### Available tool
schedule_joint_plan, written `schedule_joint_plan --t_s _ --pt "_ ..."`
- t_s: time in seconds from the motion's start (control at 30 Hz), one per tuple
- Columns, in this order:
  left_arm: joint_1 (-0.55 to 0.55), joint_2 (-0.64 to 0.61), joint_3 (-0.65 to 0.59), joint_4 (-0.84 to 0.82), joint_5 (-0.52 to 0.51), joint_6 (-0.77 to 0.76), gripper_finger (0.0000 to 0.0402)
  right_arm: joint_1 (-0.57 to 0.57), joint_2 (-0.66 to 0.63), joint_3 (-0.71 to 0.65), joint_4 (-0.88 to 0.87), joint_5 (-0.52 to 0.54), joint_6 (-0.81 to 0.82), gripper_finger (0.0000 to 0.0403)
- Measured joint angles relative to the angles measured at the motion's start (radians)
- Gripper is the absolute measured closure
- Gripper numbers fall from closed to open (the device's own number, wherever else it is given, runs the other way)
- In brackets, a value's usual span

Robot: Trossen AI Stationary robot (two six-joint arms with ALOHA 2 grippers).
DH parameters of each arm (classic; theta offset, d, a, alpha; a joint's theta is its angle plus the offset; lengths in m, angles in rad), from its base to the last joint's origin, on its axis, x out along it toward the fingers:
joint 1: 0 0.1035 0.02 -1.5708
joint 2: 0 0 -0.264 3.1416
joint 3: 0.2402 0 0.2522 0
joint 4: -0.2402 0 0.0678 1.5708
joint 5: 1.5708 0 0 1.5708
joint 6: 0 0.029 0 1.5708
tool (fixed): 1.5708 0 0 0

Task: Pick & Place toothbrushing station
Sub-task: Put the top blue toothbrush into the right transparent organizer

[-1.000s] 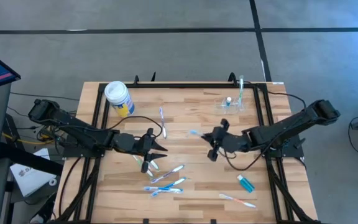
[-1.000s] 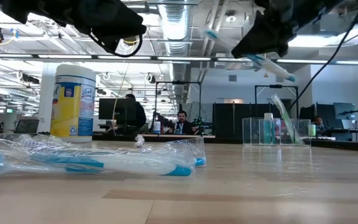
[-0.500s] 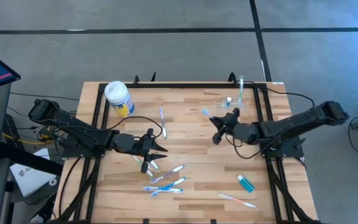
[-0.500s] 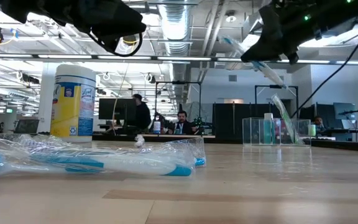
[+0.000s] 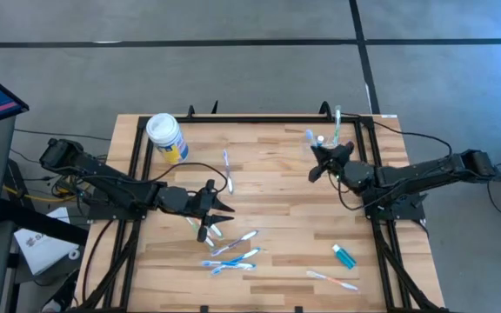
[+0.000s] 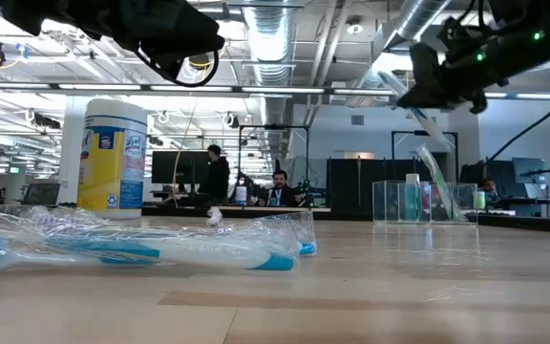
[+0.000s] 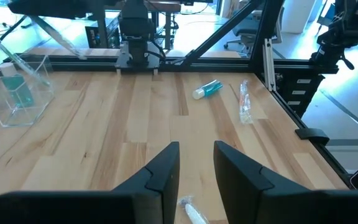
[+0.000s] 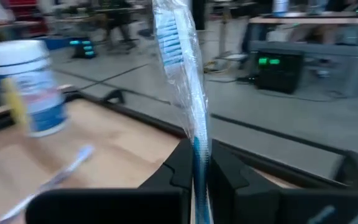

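wrapped toothbrush carried up to the clear cup

my right gripper [image 8: 194,163] was pinched tight on a wrapped toothbrush [image 8: 182,74], fingers pressed against the lower handle so the bristle end stood up and clear of me. i judged that grip sensible: holding it low left the length free to go down into a narrow holder. in the high view my right gripper [image 5: 329,161] hung just beside the toothbrushing station [image 5: 327,142], the see-through cup at the table's far right corner, near but not yet over its mouth.

my left gripper [image 5: 213,204] waited over the middle of the table's left half, above the loose pile, its fingers [image 7: 161,175] parted and holding nothing, probably parked there for the next pick.

counting from near to far in the high view: one wrapped brush [image 5: 332,281] at the near right edge; one small teal tube [image 5: 344,256] just beyond it; a cluster of toothbrushes [image 5: 231,252] at near centre, about four, though the overlapping wrappers kept me from being sure; one more brush [image 5: 228,169] lying alone past my left gripper; one white-lidded yellow-and-blue wipes canister [image 5: 166,137] at the far left; and one cup, already holding one upright toothbrush [image 5: 337,124] and what looked like one small tube [image 6: 412,194]. with the one in my grip, that made roughly eight brushes.
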Motion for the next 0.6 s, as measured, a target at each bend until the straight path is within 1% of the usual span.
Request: schedule_joint_plan --t_s 0.2,0.4,0.6 --pt "0.000 0.000 0.000 0.000 -0.004 0.000 0.0308 -0.075 -0.054 -0.056 0.050 0.028 -0.029 0.0389" --pt "0.000 0.001 0.000 0.000 -0.003 0.000 0.0308 -0.145 -0.095 -0.119 0.169 0.033 -0.099 0.0389" --pt "0.000 0.001 0.000 0.000 -0.003 0.000 0.0308 -0.218 -0.125 -0.185 0.262 0.033 -0.113 0.0389"
